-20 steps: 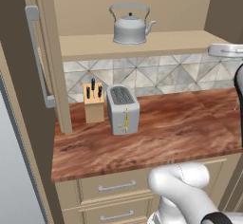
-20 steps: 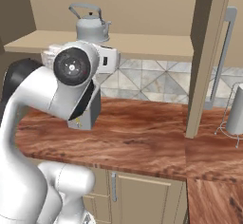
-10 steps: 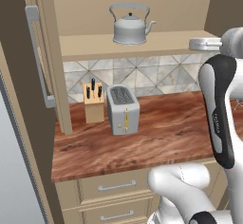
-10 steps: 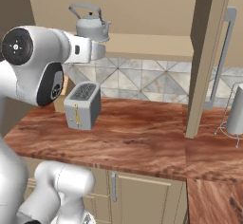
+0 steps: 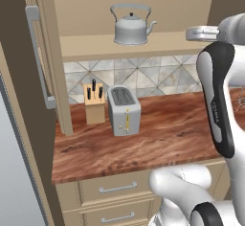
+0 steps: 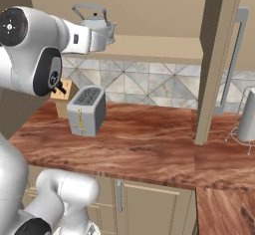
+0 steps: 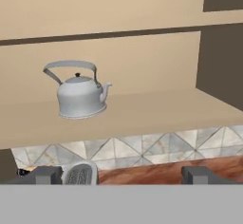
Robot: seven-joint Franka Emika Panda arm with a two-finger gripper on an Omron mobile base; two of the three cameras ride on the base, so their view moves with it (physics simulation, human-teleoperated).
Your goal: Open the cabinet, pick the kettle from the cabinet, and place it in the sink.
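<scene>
Arm has swung up to shelf height; fingers (image 7: 121, 174) spread wide, empty; kettle (image 7: 79, 94) sits ahead and left on the open cabinet (image 5: 91, 45) shelf; next: reach in, grasp it.

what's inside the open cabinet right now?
Only the kettle shows inside the cabinet, upright on the lower shelf, spout toward the robot's right. The far right of the shelf is in view and empty.
</scene>
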